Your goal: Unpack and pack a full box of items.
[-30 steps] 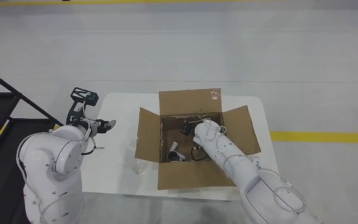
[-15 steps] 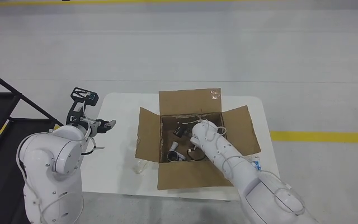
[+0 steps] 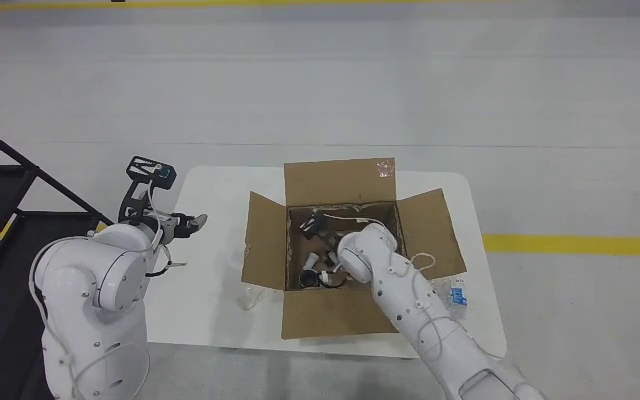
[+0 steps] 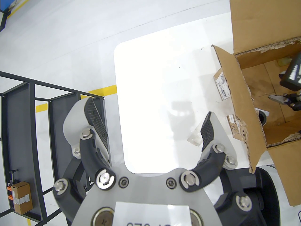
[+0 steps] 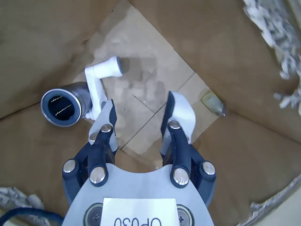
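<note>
White plastic is forming the cranked handle of the task's item (image 5: 95, 92), which is joined to a dark grey hollow cylinder and is lying on its side on the floor of the brown cardboard box (image 5: 58, 12), close to one inner corner. Judging by its look, it is rigid, light and smooth; the round barrel is likely to roll or slip, so the slim white arm is offering the surer hold. Inside the box the right gripper (image 5: 140, 102) is hanging with jaws apart and empty, one finger just beside that arm. Outside the box, beyond its left flap, the left gripper (image 4: 150, 111) is hovering, jaws wide and empty. From the right wrist, the cylinder's open bore and a small translucent capsule (image 5: 212, 103) in another corner of the box are showing; from the left wrist, small labelled cartons (image 4: 222, 88) are showing outside the box, against its wall.
</note>
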